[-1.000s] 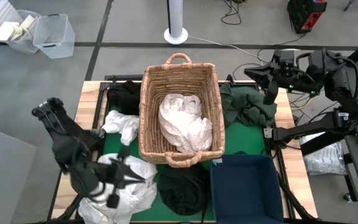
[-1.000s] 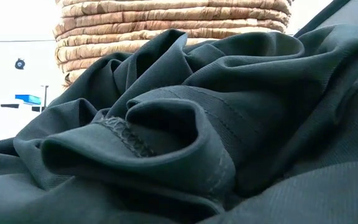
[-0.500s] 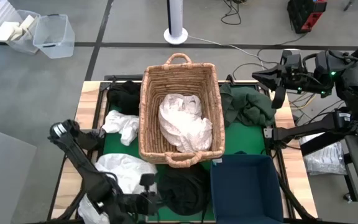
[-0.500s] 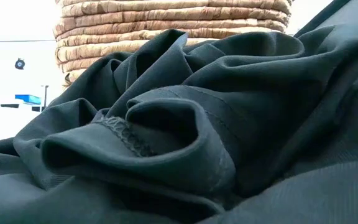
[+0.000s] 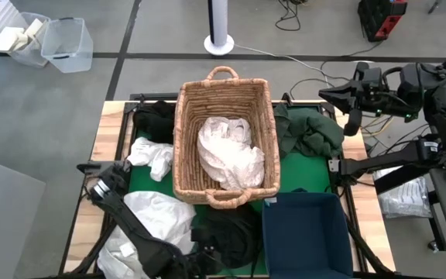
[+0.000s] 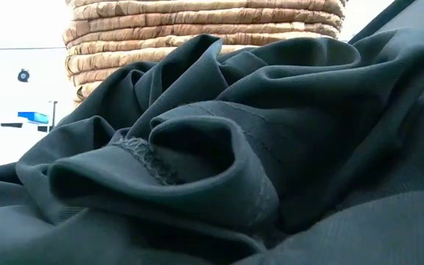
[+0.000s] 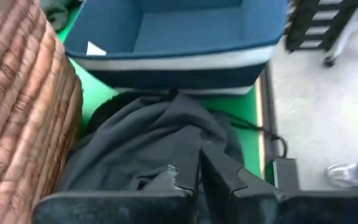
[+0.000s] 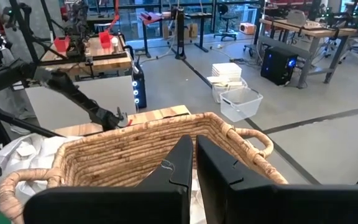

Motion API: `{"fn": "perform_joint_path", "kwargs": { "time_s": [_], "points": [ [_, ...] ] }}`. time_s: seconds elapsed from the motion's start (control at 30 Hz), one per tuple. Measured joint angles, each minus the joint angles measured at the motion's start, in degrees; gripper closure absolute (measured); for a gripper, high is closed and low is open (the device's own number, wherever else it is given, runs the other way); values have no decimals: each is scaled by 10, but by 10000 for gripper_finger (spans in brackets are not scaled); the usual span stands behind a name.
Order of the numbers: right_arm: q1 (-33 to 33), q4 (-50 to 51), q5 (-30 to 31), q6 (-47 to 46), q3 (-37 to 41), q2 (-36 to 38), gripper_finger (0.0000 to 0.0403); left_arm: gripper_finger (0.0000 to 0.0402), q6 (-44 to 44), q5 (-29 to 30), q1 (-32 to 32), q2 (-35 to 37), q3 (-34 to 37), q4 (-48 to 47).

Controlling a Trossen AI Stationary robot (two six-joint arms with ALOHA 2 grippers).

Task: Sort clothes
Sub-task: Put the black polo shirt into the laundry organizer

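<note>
The clothes lie around a tan wicker basket (image 5: pixel 223 101). A white garment (image 5: pixel 229 155) is inside it. Two more white ones (image 5: pixel 152 156) (image 5: pixel 159 218) lie on the left, a black one (image 5: pixel 155 116) at the far left, and a dark green one (image 5: pixel 310 130) on the right. Another black garment (image 5: pixel 231 232) lies near the front edge, left of the dark blue bin (image 5: pixel 304 225). My left gripper (image 7: pixel 197 171) hangs shut over this black garment (image 7: pixel 148 143), with nothing between its fingers. My right gripper (image 8: pixel 194 158) is shut, high beyond the table's far right corner (image 5: pixel 327 95).
The blue bin (image 7: pixel 179 37) stands just beyond the black garment, with the basket wall (image 7: pixel 17 106) beside it. In the low view dark cloth (image 6: pixel 219 162) fills the front, with the basket (image 6: pixel 197 29) behind it. Plastic tubs (image 5: pixel 60 43) and a fan base (image 5: pixel 219 43) stand on the floor.
My left gripper has swung down and toward the table's near edge and right, from over the near-left white garment to over the black garment by the bin, and has stayed shut. My right gripper has drawn back a little toward the table's right edge. The clothes have not moved.
</note>
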State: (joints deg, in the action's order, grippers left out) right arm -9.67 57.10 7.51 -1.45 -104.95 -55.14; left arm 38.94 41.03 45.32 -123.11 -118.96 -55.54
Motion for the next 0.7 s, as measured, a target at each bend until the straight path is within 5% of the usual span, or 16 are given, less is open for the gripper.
{"fn": "perform_joint_path", "kwargs": {
  "time_s": [0.27, 0.7],
  "points": [
    [0, 1, 0, 0, 0, 0, 390, 401, 26, -2, -23, -122, -157, -134],
    [0, 1, -2, -1, 0, 0, 390, 401, 34, -27, -43, -125, -97, -100]
  ]
}}
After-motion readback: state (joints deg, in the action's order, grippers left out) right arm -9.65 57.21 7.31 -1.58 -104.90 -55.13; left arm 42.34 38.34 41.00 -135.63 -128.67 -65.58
